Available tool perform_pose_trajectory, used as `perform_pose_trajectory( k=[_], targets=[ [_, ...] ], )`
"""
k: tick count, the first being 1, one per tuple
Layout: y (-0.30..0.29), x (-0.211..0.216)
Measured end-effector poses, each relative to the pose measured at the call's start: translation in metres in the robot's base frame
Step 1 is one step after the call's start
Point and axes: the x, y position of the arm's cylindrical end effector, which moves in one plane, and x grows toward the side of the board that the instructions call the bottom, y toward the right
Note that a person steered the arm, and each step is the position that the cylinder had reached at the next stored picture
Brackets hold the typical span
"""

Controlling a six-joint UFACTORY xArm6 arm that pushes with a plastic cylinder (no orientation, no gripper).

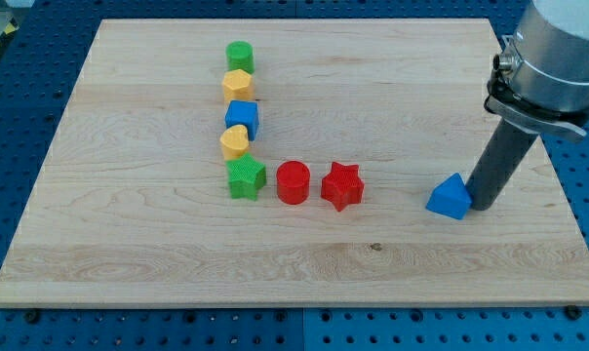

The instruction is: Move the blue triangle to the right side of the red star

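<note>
The blue triangle (450, 197) lies on the wooden board (158, 263) at the view's right. The red star (341, 185) lies near the middle, well to the left of the triangle. My tip (481, 206) rests on the board right against the triangle's right side, touching it or nearly so. The dark rod rises from there to the grey arm at the view's top right.
A red cylinder (293, 181) sits just left of the red star, then a green star (246, 177). Above it runs a column: yellow heart (235, 142), blue cube (243, 118), yellow hexagon (237, 85), green cylinder (240, 56).
</note>
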Motion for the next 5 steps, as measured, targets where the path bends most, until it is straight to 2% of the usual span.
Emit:
perform_pose_trajectory(
  k=[2, 5],
  targets=[
    [-0.004, 0.005],
    [-0.046, -0.004]
  ],
)
